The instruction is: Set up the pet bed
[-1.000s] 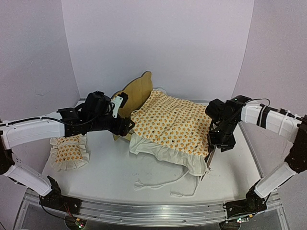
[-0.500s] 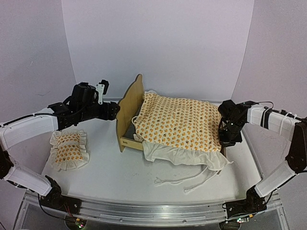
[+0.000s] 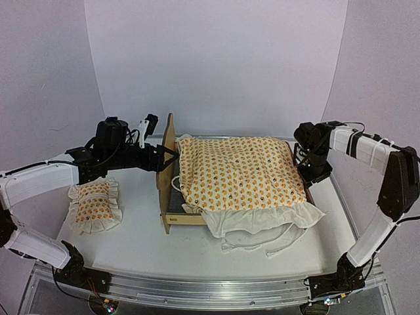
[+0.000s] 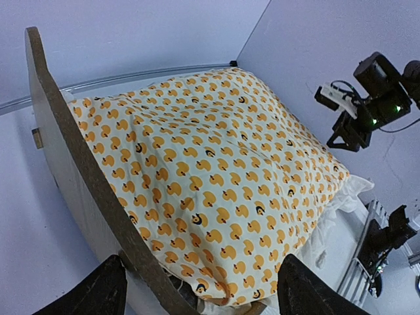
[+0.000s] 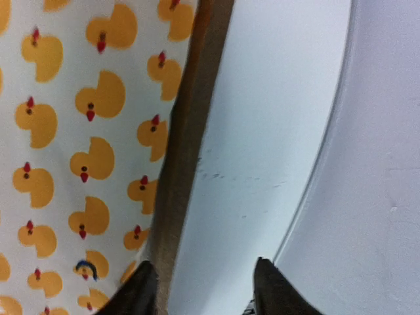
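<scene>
- Lying mid-frame in the top view, the pet bed (image 3: 186, 219) was set lengthwise left to right, with its headboard (image 4: 72, 164) at the left.
- The left gripper (image 4: 200, 294), judged the nearer, was spread wide astride the headboard's edge.
- The right gripper (image 5: 205, 289) was parted beside the footboard (image 5: 180, 164), with nothing clamped.
- Pale plywood was draped by a duck-print cover (image 3: 239, 174).
</scene>
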Tool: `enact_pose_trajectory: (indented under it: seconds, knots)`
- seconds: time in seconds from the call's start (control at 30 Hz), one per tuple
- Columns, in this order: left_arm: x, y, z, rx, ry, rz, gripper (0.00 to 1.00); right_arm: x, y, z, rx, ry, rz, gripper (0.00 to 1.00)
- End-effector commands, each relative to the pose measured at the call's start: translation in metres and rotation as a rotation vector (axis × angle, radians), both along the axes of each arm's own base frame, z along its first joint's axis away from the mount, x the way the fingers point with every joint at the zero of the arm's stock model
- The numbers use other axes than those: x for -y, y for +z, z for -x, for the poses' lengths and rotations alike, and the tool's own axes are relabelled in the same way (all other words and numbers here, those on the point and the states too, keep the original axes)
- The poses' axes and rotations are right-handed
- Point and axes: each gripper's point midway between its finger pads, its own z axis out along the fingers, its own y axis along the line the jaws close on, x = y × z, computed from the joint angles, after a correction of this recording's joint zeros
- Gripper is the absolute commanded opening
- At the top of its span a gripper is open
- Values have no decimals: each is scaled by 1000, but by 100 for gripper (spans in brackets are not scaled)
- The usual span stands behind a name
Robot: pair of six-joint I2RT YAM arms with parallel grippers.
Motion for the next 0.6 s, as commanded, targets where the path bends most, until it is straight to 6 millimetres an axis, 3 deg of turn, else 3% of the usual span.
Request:
enact_pose_trajectory:
  seconds: [0.0,0.03,0.1,0.23,0.33,0.43,0.57]
  knots:
    - [14,26,30,13,-157,121,79,3,97,-7,147,108,171,65]
    - [12,29,31,25,-155,124,80,-15,111,-4,183,155,156,71]
    - [0,39,30,70,-102,121,81,-73,124,6,215,283,47,83]
    - [-32,56,24,129,65,92,84,-235,113,45,122,469,-446,85]
    - [-49,61,24,133,147,99,84,-320,112,68,129,652,-594,86]
    - [-59,58,31,125,172,121,84,-371,108,77,218,832,-593,84]
    - [-61,51,41,104,150,131,84,-405,96,68,299,995,-597,71]
